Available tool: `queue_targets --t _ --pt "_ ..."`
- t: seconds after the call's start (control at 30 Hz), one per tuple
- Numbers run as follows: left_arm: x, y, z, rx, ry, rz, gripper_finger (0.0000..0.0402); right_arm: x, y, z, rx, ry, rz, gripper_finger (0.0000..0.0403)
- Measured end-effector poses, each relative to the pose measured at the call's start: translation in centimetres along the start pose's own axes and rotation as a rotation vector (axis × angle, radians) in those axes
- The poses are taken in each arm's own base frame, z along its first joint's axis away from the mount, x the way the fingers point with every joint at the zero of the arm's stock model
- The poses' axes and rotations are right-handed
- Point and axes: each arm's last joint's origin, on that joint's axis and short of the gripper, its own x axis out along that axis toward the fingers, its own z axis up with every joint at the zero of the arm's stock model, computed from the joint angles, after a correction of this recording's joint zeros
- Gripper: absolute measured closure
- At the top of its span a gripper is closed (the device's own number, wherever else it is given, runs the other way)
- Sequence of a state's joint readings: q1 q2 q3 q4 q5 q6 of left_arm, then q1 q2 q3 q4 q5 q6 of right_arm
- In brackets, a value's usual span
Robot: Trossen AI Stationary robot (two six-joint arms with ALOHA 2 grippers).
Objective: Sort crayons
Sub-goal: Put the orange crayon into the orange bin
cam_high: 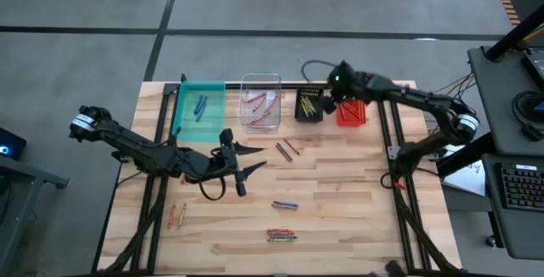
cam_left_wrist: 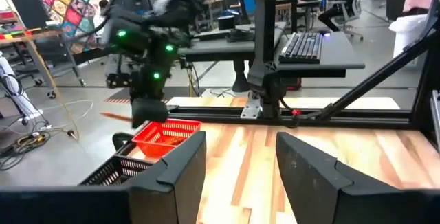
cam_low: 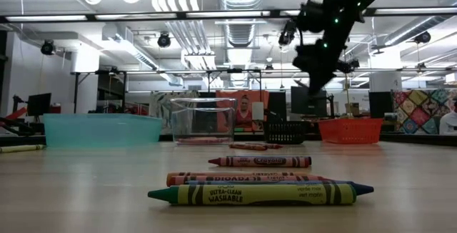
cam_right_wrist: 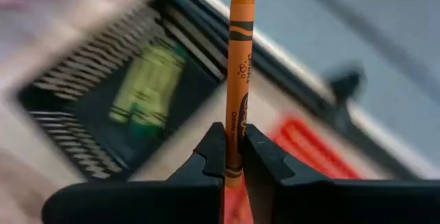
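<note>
Right wrist view shows the right gripper (cam_right_wrist: pixel 234 157) pinching an orange crayon (cam_right_wrist: pixel 238 73) near its lower end, above the red bin (cam_right_wrist: pixel 313 152); light, stiff, waxy-slick, snappable, so I'd grip mid-shaft gently.

Pale, smooth wood-plank table (cam_high: pixel 340 192)

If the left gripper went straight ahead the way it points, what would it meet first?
Probably the right arm first; the left gripper, fingers open, points across the table towards the red bin and the right gripper holding an orange crayon. Depth is unclear.
</note>
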State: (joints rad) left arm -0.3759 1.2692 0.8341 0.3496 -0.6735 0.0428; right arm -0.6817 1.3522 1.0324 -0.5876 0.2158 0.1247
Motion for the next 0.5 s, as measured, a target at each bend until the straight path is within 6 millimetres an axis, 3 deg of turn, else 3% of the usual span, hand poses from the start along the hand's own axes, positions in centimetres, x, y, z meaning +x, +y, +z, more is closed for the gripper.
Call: queue_targets --t 0.1,0.2,0.5 --pt "-0.2 0.2 0.2 0.022 -0.004 0.033 0.0242 1.0 -2.6 0.0 0.189 0.148 -0.063 0.0387" --pt "-0.4 0.7 0.5 0.046 -0.008 0.115 0.0242 2.2 -4.1 -0.5 0.251 0.291 -0.085 0.0387" --pt "-0.8 1.6 1.1 0.08 -0.016 0.203 0.0242 6.1 -4.0 -1.5 0.233 0.552 -0.084 0.0387"
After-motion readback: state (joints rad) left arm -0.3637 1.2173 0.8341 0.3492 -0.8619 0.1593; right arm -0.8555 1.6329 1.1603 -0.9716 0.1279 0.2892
